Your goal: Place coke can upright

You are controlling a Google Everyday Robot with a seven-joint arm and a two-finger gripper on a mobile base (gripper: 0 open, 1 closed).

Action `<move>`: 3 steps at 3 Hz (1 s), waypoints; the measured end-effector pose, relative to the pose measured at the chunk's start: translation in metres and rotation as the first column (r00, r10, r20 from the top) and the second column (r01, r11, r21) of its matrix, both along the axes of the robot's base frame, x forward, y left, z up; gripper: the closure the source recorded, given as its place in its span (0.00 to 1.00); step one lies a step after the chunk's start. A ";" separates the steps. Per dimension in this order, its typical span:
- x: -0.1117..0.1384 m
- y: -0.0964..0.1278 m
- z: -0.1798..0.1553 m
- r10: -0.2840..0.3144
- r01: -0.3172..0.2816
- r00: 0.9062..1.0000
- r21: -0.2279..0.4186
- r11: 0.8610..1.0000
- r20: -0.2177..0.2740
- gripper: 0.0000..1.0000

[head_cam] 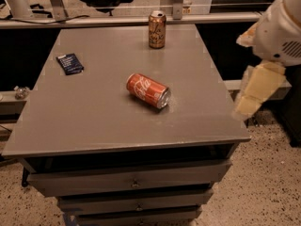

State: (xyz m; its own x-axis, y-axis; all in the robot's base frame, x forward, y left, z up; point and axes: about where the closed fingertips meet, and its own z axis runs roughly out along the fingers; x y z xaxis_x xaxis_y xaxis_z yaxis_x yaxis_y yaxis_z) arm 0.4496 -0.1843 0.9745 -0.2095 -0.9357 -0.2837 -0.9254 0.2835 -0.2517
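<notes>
The coke can is red with white script and lies on its side near the middle of the grey table, its silver end pointing to the front right. My gripper hangs off the table's right edge, pale yellow below the white arm. It is well to the right of the can, apart from it and holding nothing.
A brown-gold can stands upright at the table's far edge. A small dark blue packet lies flat at the far left. Drawers sit below the tabletop. Speckled floor lies to the right.
</notes>
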 end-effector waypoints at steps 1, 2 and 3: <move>0.038 0.063 -0.012 -0.005 0.006 1.000 0.069 0.998 -0.018 0.00; 0.066 0.103 -0.023 -0.037 0.045 0.997 0.105 0.993 -0.074 0.00; 0.093 0.140 -0.047 -0.093 0.109 0.986 0.116 0.987 -0.135 0.00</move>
